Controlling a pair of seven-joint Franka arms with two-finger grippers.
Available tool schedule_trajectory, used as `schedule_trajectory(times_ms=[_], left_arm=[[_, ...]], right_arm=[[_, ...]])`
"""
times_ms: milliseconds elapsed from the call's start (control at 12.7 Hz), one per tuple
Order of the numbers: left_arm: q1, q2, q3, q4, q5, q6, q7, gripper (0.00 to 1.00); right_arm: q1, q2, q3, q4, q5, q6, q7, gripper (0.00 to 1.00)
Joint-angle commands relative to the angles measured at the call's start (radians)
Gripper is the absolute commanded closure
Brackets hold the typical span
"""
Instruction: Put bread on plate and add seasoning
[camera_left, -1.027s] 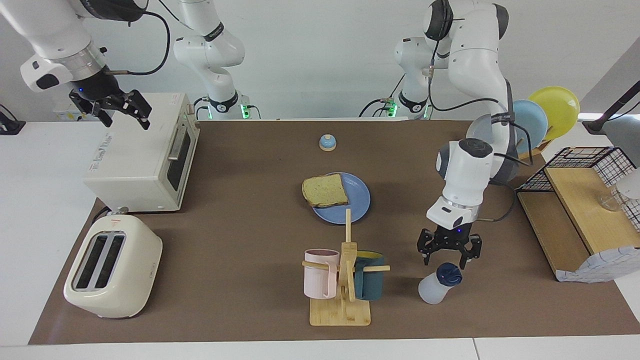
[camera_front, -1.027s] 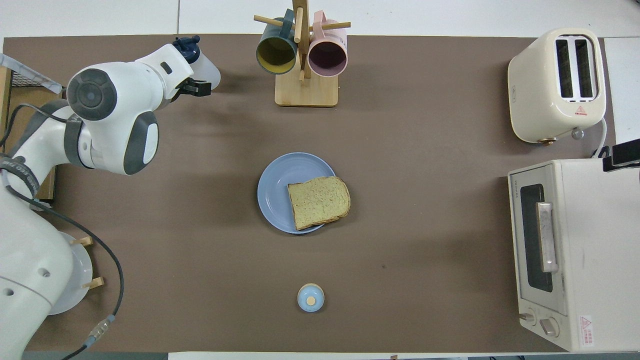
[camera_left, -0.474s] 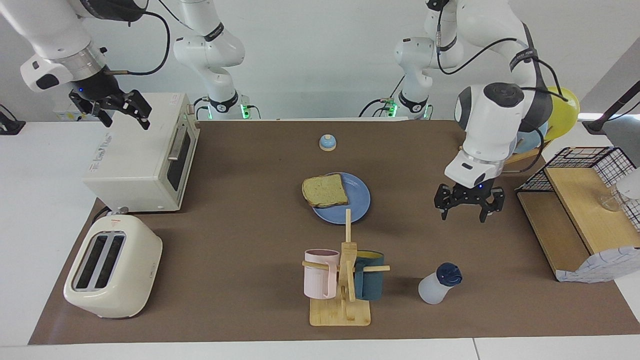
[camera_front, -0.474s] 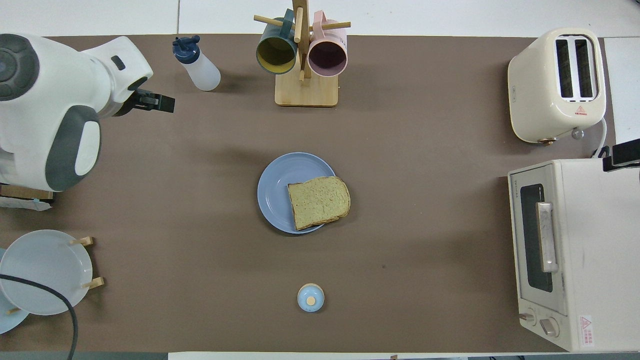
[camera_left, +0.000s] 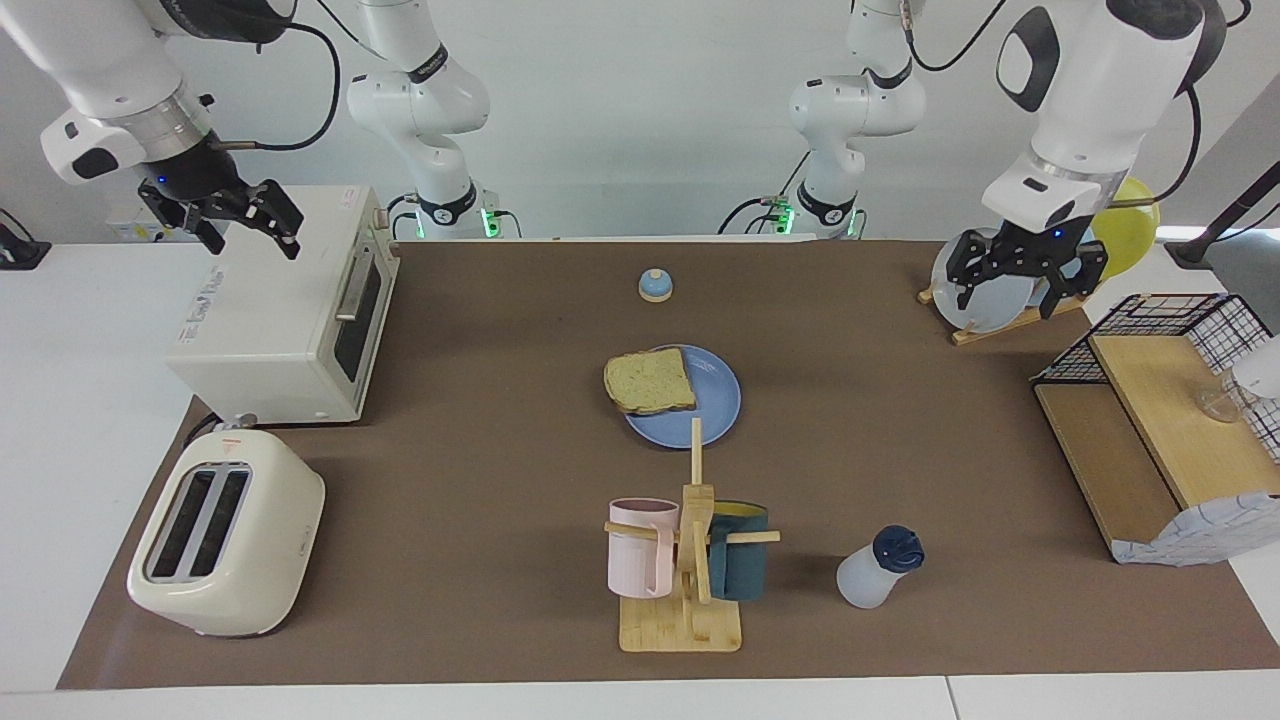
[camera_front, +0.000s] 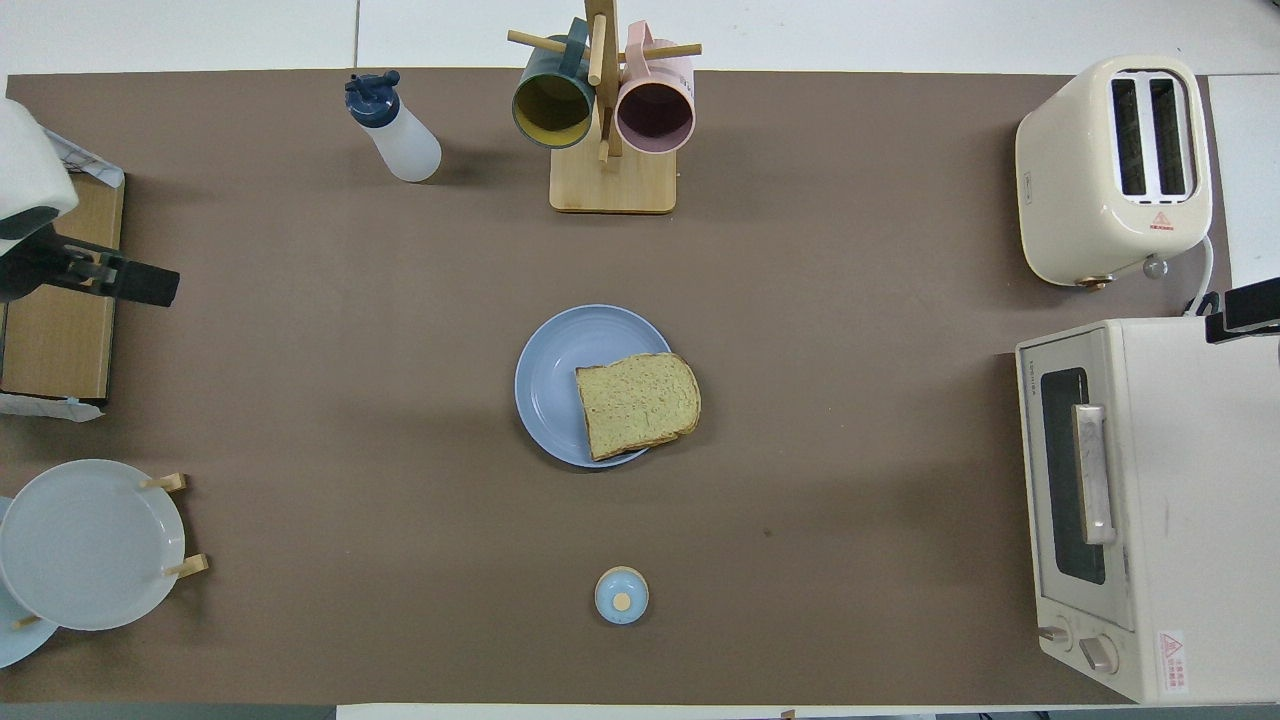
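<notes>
Both grippers hung raised and empty: the left gripper (camera_left: 1017, 278), fingers spread, by the wooden shelf (camera_left: 985, 283), and the right gripper (camera_left: 243, 222), fingers also apart, waiting over the boxy white toaster oven (camera_left: 280, 305). Farther out, the round, flat periwinkle-blue plate (camera_left: 715, 410) carried the square slice of tan, brown-crusted bread (camera_left: 650, 381), porous and matte, with one edge overhanging the smooth rim toward the right arm's end. Farthest out, the small translucent whitish plastic seasoning bottle (camera_left: 877, 568) with its navy looped cap stood beside the bamboo mug tree (camera_left: 690, 560). In my judgement, any nudge to the plate could slide the overhanging bread off, and the slick, tapered bottle could tip if pinched high or off-centre.
</notes>
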Motion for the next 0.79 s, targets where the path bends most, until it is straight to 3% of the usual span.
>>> schedule_trajectory(times_ms=[0, 316, 711], left_arm=[[-0.021, -0.058, 0.005, -0.015, -0.009, -0.094, 0.016, 0.0], [0.024, -0.125, 0.01, -0.021, -0.017, -0.208, 0.023, 0.0], [-0.011, -0.086, 0.07, -0.071, -0.133, -0.09, -0.049, 0.0]], right_arm=[[-0.007, -0.018, 0.006, -0.02, -0.006, 0.003, -0.007, 0.0], [-0.005, -0.018, 0.006, -0.02, -0.006, 0.003, -0.007, 0.0], [-0.005, -0.018, 0.006, -0.02, -0.006, 0.003, -0.007, 0.0]])
